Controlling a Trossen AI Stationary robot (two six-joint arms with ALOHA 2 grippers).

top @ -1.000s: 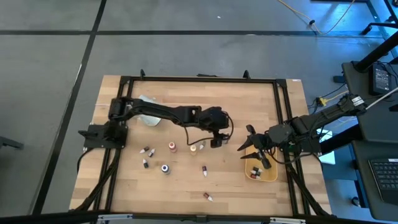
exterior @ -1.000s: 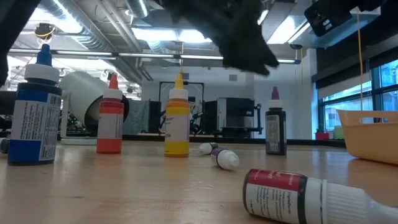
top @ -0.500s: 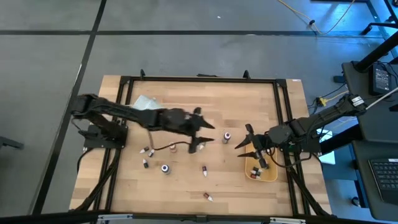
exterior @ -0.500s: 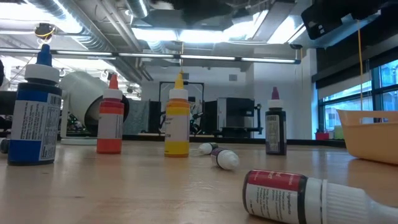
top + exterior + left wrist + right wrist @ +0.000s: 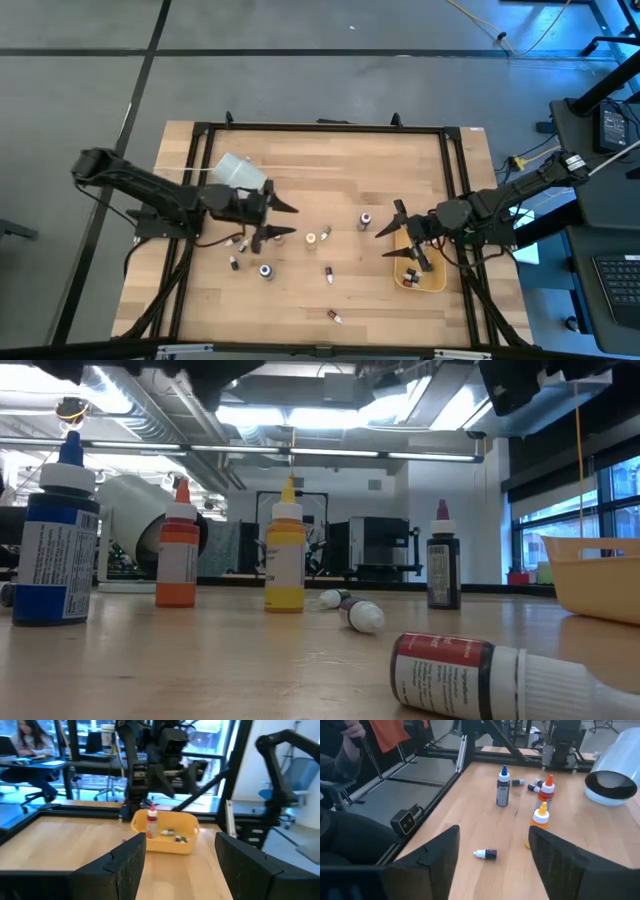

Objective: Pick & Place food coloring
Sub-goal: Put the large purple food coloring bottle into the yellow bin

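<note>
Our left tool (image 5: 277, 220) hangs with its fingers spread, grasping nothing, over the left part of the bench (image 5: 300, 160), above scattered food coloring bottles (image 5: 266, 270). A yellow bottle (image 5: 311, 238) stands mid-bench. Our right tool (image 5: 400, 240) gapes empty at the tray (image 5: 436, 282), where several more small bottles lie.

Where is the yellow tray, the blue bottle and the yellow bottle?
Yellow tray (image 5: 167, 841), left wrist view, on its front wall.
Blue bottle (image 5: 56, 555), low view, on its label.
Yellow bottle (image 5: 285, 560), low view, on its body.
</note>
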